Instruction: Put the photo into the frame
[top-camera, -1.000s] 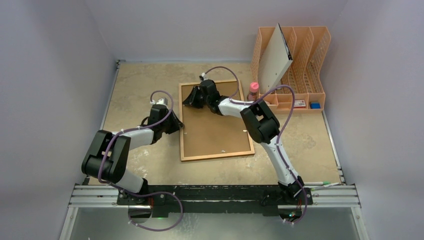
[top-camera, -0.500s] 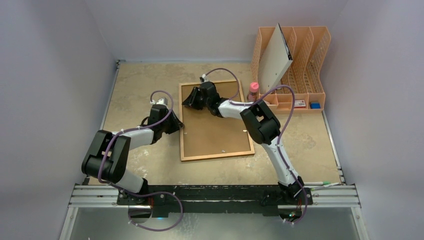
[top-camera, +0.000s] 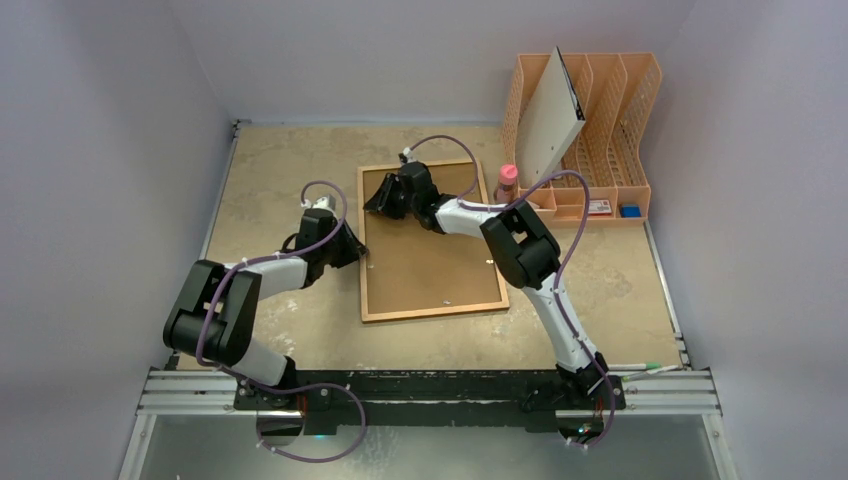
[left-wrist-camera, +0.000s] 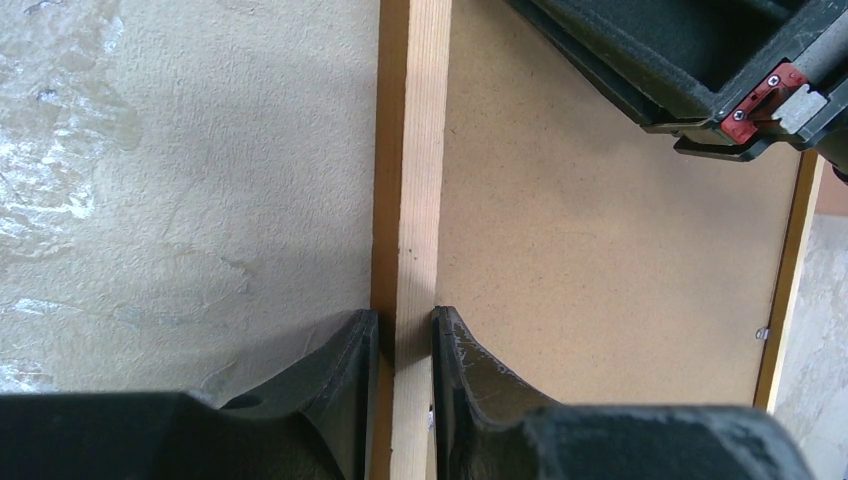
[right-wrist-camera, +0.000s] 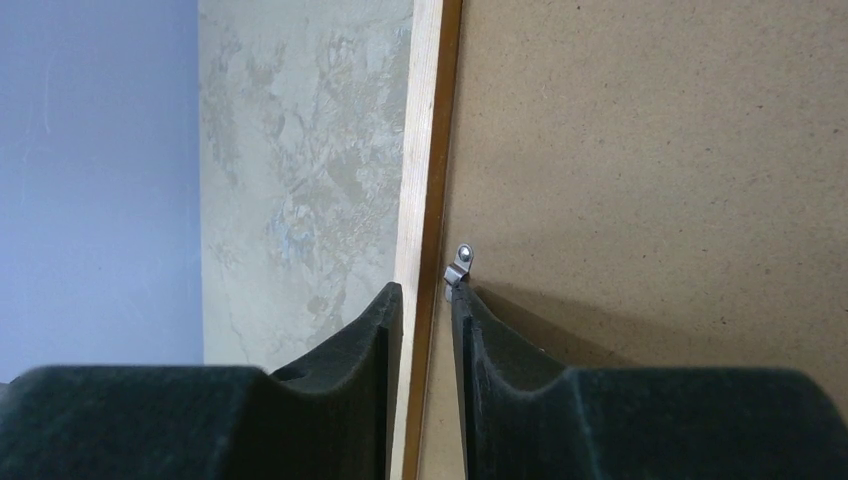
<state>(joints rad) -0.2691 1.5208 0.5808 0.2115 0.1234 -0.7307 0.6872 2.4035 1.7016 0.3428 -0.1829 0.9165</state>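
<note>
The light wooden frame (top-camera: 430, 312) lies flat on the table with the brown backing board (top-camera: 430, 255) uppermost in it. My left gripper (top-camera: 362, 252) is shut on the frame's left rail (left-wrist-camera: 415, 150), one finger on each side, in the left wrist view (left-wrist-camera: 405, 325). My right gripper (top-camera: 372, 205) is slightly open beside the rail at the frame's far left corner (right-wrist-camera: 425, 120). In the right wrist view (right-wrist-camera: 427, 300), its inner finger touches a small metal clip (right-wrist-camera: 460, 262). No printed photo shows in any view.
An orange file organiser (top-camera: 600, 130) stands at the back right, with a pale rectangular sheet (top-camera: 550, 115) leaning in it, print side unseen. A pink bottle (top-camera: 508, 182) stands beside the frame's far right corner. Grey walls close in the left, back and right.
My right gripper has opened very slightly at the frame's far end. The left arm and the frame have not visibly moved.
</note>
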